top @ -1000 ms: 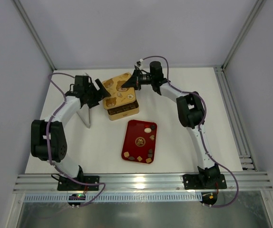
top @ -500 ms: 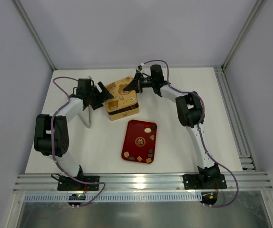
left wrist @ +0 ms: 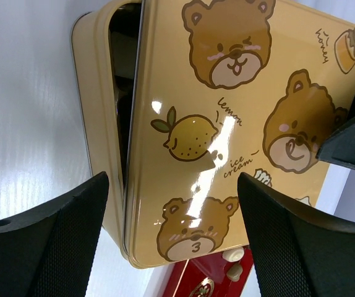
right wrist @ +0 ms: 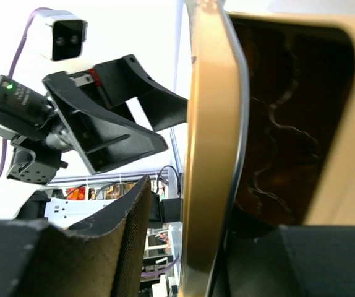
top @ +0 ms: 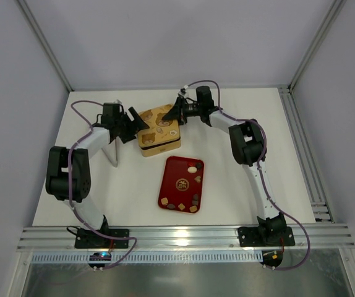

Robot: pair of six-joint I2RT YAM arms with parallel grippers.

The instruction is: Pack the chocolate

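Two pairs of jaws: left jaws spread wide at the 9 o'clock side of the glossy gold bear-printed lid (left wrist: 227,124), right jaws loosely straddling its 1 o'clock rim. Small chocolate pieces (top: 192,169) lie on the red rectangular tray (top: 172,170), 6 o'clock of it.

light: bright, even, overhead | glare: white streak on bear-print tin lid (left wrist: 227,124), sheen on aluminium rail (top: 177,235) | shadows: faint, soft on white table (top: 134,185) | right wrist: background blown white, tin box (right wrist: 289,124) interior murky | left gripper (left wrist: 172,179) texture sharp
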